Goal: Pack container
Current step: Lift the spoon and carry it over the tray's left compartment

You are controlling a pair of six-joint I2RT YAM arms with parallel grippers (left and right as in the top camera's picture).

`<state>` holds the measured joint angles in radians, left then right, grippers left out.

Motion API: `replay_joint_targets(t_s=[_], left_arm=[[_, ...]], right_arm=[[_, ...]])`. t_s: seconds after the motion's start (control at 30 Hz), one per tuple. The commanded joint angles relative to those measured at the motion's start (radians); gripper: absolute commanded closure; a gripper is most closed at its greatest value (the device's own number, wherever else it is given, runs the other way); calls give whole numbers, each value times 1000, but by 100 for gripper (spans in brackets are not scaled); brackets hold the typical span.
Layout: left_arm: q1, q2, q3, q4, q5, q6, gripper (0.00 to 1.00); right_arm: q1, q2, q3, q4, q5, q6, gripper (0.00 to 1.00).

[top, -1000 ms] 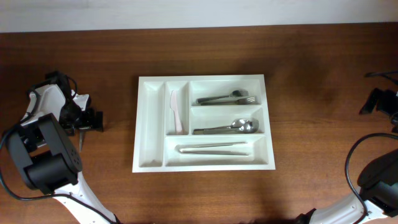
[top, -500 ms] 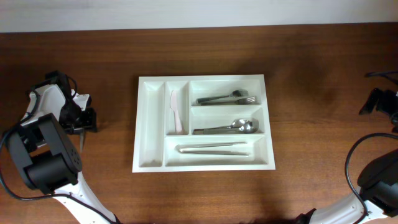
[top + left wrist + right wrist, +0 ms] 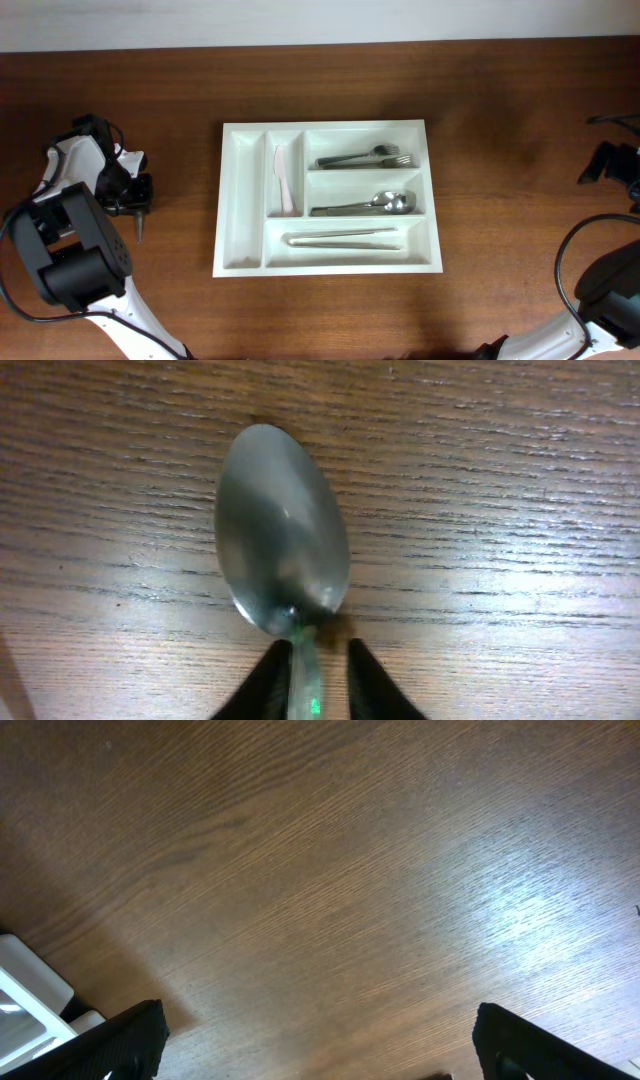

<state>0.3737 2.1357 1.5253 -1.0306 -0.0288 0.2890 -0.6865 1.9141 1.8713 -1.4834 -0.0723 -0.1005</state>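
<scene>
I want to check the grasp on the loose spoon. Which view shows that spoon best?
Left wrist: the spoon fills the frame, bowl on the table, neck between the left gripper fingers. Overhead shows it only as a small dark sliver beside that arm. The right wrist view misses it.

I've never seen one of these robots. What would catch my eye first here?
The white tray in the middle of the wooden table, with forks, spoons and a pale knife sorted into its slots. Next, at the table's left, the left gripper has its fingers either side of the neck of a lone spoon lying on the wood.
</scene>
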Motion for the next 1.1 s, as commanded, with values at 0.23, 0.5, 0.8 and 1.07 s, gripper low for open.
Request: replay_joint_targets(t_s=[0.23, 0.5, 0.8, 1.07], left_arm=[[9, 10, -6, 2, 15, 4, 98], [8, 9, 5, -24, 32, -15, 98], [-50, -17, 190, -176, 86, -61, 98], [-160, -32, 405, -299, 266, -121, 98]], right_arm=[[-5, -16, -3, 1, -6, 12, 1], [-5, -16, -3, 1, -6, 12, 1], [-5, -16, -3, 1, -6, 12, 1], [-5, -16, -3, 1, -6, 12, 1]])
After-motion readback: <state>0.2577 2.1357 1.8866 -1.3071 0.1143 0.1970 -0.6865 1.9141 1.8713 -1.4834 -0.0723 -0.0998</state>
